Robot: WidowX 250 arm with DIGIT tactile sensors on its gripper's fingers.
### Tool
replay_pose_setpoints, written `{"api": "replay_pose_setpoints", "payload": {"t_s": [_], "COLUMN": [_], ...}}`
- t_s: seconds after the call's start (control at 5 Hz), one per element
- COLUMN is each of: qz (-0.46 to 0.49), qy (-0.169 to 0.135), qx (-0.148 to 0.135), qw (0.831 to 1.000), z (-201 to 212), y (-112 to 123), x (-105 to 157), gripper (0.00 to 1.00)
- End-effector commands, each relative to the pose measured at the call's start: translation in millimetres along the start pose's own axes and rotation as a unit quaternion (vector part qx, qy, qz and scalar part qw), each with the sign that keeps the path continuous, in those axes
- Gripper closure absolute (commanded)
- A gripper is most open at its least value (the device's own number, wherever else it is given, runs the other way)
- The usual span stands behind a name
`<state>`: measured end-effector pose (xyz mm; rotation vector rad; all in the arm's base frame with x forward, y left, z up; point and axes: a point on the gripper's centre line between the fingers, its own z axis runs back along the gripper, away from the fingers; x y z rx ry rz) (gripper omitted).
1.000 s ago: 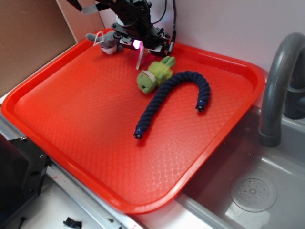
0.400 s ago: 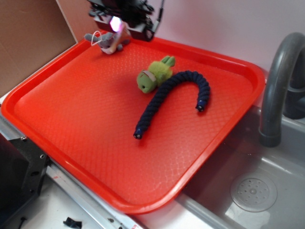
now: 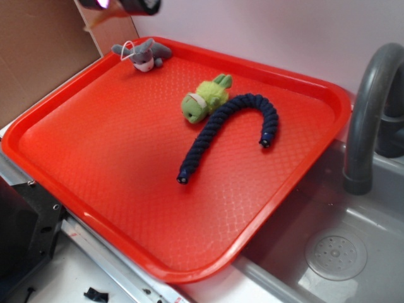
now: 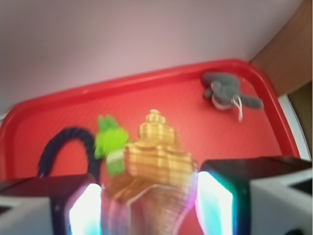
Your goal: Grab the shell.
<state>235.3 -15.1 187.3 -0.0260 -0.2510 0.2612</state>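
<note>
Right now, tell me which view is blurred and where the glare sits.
Wrist view: soft all over, with the shell and the gripper most smeared; the lit finger pads glow white-cyan and bleed colour onto the shell's edges. Exterior view: mostly sharp on the tray, rope and green plush; the gripper at the top edge is motion-blurred, showing a pink glow.

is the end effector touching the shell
Touching. The wrist view shows the shell wedged between the two fingers of the end effector, both pressed against its sides, held above the tray.
</note>
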Motion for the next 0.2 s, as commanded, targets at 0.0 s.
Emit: {"api": "replay_pose_setpoints", "payload": {"t_s": [0.0], "qz": [-0.013], "qy": [-0.029], "qx": [0.009], "qw": [0.999], "z": [42.4], "y": [5.8], "x": [-2.8], "gripper": [1.0]}}
